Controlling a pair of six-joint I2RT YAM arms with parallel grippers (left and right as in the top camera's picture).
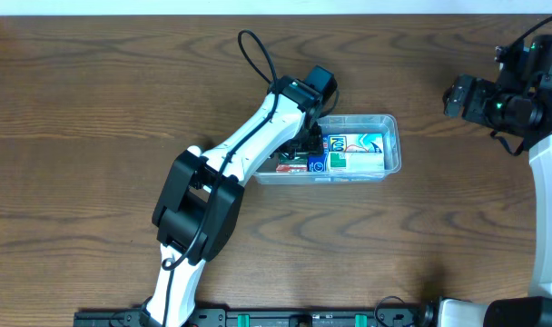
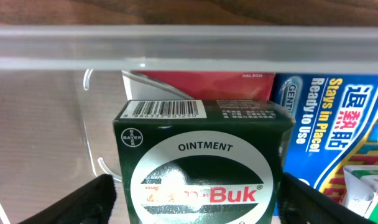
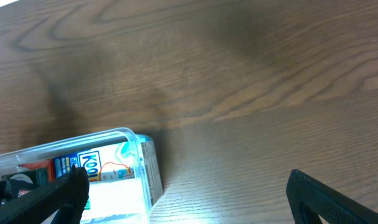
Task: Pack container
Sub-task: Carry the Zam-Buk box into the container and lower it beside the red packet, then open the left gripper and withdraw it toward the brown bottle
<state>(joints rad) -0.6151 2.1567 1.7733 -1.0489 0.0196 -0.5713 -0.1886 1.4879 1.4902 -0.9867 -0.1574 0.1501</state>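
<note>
Lying mid-frame on counter [image 1: 94, 109], container [image 1: 392, 136], long axis left-right, open top up, packets [image 1: 358, 162] inside. Set inside its left end, left claw [image 1: 310, 143] spread, flanking green box [image 2: 201, 143]; touching or clear, cannot tell. Hovering upper right, well apart, right claw [image 3: 189, 186] spread wide, pinching nothing.

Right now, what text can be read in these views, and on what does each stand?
"OINTMENT" and "Buk": dark green cardboard box.
"HALSON": red flat packet.
"Stays In Place", "Ready to Use", "退熱貼": blue cardboard box.
Barcode digits on the green box: small but mostly readable.
</note>
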